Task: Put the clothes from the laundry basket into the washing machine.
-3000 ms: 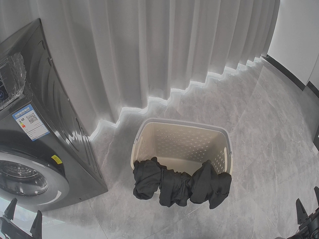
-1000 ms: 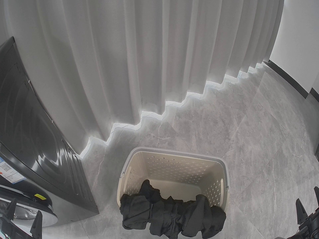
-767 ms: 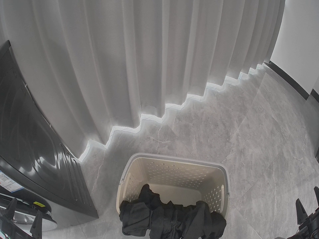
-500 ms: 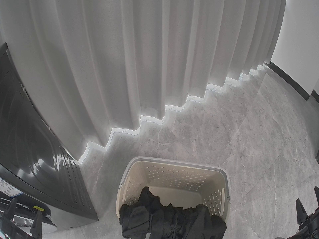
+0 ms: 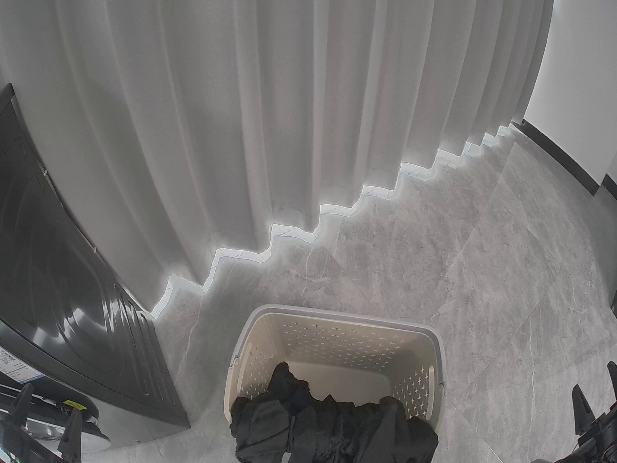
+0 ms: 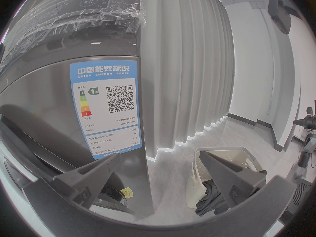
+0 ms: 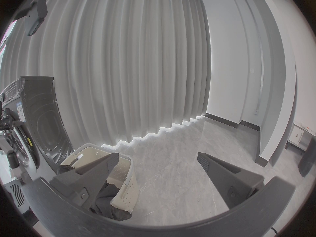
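the left gripper (image 5: 46,416) sits in the lower left corner of the head view, tips pointing up the frame, its two dark wedge-shaped fingers (image 6: 95,176) spread wide apart. the right gripper (image 5: 596,397) sits in the lower right corner, its own pair likewise parted, tips also pointing up.

I see the black clothes (image 5: 321,426) cut off by the near picture edge | laundry basket (image 5: 350,348): near rim hidden under them | washing machine (image 5: 64,303): cut at the left, door largely off-frame | left gripper (image 5: 50,401), right gripper (image 5: 594,381): cut off behind the fingers
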Robot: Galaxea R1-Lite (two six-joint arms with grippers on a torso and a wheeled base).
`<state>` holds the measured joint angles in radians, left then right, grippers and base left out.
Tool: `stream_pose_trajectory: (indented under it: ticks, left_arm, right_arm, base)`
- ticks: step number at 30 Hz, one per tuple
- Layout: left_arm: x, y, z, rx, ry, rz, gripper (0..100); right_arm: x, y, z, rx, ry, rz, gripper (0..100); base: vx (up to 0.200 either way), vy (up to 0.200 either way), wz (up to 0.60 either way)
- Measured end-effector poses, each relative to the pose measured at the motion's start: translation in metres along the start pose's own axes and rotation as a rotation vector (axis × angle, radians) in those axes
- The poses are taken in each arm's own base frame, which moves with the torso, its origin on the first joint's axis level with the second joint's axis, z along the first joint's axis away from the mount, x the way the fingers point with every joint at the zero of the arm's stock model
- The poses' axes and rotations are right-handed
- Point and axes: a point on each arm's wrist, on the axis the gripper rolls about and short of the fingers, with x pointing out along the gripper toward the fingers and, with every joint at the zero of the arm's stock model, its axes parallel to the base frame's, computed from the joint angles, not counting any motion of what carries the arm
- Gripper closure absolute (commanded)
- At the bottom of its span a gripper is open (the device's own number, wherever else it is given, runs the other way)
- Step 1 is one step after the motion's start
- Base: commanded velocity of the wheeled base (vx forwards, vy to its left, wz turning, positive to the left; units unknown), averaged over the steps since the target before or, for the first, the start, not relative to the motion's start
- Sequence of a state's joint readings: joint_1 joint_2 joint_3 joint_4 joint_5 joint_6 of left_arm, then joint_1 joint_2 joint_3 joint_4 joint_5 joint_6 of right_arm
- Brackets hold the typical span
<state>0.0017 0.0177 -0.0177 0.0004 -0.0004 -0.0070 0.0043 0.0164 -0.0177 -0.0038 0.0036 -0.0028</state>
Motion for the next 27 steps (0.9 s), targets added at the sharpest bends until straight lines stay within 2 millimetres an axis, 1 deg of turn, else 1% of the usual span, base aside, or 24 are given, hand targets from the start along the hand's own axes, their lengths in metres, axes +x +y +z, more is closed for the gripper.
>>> stream_pose_trajectory:
  ticks: [3, 15, 21, 27]
  left_arm:
    - [0.0, 0.0, -0.0001, 0.003, 0.001, -0.003, 0]
    - [0.0, -0.0001, -0.0002, 0.005, 0.002, -0.005, 0]
    - [0.0, -0.0001, -0.0002, 0.0, 0.002, -0.005, 0]
    - [0.0, -0.0001, -0.0001, 0.004, 0.001, -0.004, 0]
  right_arm:
    - [0.0, 0.0, 0.0, 0.0, 0.0, 0.0, 0]
    - [0.0, 0.0, 0.0, 0.0, 0.0, 0.001, 0]
    - [0.0, 0.0, 0.0, 0.0, 0.0, 0.001, 0]
    - [0.0, 0.0, 0.0, 0.0, 0.0, 0.001, 0]
  base:
    - [-0.2, 0.0, 0.0]
    - [0.0, 0.0, 0.0]
    - [-0.2, 0.0, 0.0]
    - [0.0, 0.0, 0.0]
